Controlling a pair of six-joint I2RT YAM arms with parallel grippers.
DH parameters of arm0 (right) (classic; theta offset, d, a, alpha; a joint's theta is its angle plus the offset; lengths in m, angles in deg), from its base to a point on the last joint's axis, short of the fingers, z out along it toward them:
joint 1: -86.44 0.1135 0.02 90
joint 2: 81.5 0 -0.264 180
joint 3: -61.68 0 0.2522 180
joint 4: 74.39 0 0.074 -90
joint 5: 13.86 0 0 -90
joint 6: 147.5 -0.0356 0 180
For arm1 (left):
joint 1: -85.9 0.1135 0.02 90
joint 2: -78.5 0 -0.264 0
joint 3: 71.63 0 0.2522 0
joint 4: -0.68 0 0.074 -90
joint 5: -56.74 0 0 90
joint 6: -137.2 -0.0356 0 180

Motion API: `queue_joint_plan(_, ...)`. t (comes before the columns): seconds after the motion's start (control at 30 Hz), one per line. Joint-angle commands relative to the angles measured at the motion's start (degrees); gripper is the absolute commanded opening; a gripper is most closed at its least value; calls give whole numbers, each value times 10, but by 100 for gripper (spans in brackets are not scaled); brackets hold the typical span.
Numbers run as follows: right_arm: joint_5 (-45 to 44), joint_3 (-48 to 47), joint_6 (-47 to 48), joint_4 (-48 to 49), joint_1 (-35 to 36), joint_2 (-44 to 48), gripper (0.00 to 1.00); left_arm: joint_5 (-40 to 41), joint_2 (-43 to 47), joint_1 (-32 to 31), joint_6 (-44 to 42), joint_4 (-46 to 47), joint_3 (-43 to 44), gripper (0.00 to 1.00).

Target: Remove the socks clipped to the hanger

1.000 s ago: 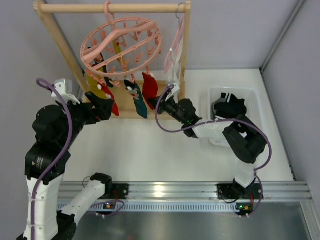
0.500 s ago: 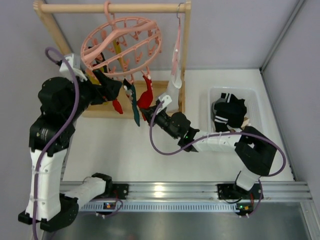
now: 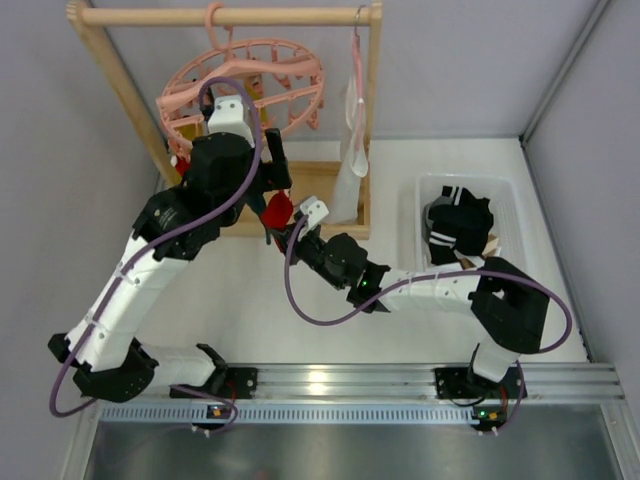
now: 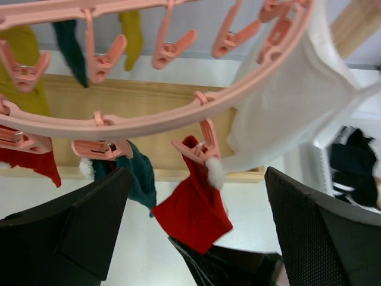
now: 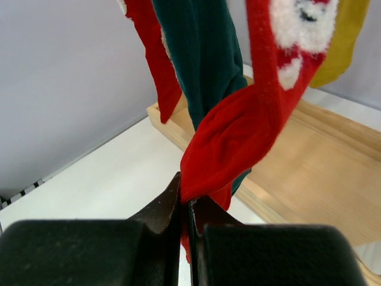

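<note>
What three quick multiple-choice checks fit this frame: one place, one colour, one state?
1. Where is the striped garment?
A) in the white bin
B) flat on the table
C) clipped overhead

2. What colour is the sock in the right pincer?
A) teal
B) yellow
C) red

3. How does the left pincer stand?
A) shut on cloth
B) open under the pink ring
C) shut, empty

Answers:
1 A: the top view shows it lying inside the bin.
2 C: the right wrist view shows red fabric pinched in the shut jaws.
3 B: the left wrist view shows its jaws wide apart below the ring.
</note>
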Motion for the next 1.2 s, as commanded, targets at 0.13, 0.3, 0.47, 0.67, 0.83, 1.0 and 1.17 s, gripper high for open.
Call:
queue_joint_plan(0.13, -3, -25, 0, -1, 9, -5, 0, 167, -66, -8, -17, 4, 36, 98)
queue_joint_plan(0.3, 14, -31, -11, -5, 8, -11, 0, 177, -92, -8, -10, 5, 48, 93)
queue_joint_plan(0.47, 17, -40, -12, -13, 10, -19, 0, 201, -107, -8, -14, 2, 55, 89)
queue_joint_plan(0.67, 18, -62, -8, -28, 11, -40, 0, 236, -116, -39, -18, -8, 63, 88)
queue_joint_plan(0.83, 23, -77, -5, -38, 10, -54, 0, 263, -110, -66, -16, -12, 70, 88)
queue_joint_plan(1.0, 28, -79, -6, -35, 15, -53, 0, 282, -119, -66, -21, -12, 71, 87)
queue_joint_plan(1.17, 29, -78, -1, -32, 21, -51, 0, 300, -134, -65, -24, -12, 73, 84)
